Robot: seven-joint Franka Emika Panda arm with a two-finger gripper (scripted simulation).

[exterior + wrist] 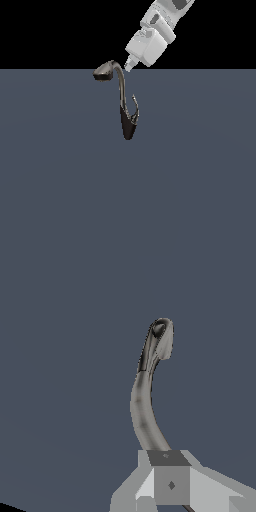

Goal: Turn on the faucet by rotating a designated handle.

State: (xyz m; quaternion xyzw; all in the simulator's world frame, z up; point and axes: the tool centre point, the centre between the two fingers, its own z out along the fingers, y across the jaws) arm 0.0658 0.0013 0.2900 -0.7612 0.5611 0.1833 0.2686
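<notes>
The faucet stands on the grey floor in the middle of the exterior view. It is dark and metallic, with a tapered body, a tall gooseneck and an oval spray head. The handle is a thin curved lever branching off the body toward the exterior view's right. My gripper hangs above the handle, close to the top of the gooseneck, with its fingers together and nothing between them. The wrist view shows the gooseneck and body beyond my gripper. The handle is visible there.
The flat grey floor stretches all around the faucet. The white arm comes down from the exterior view's upper right. Nothing else shows.
</notes>
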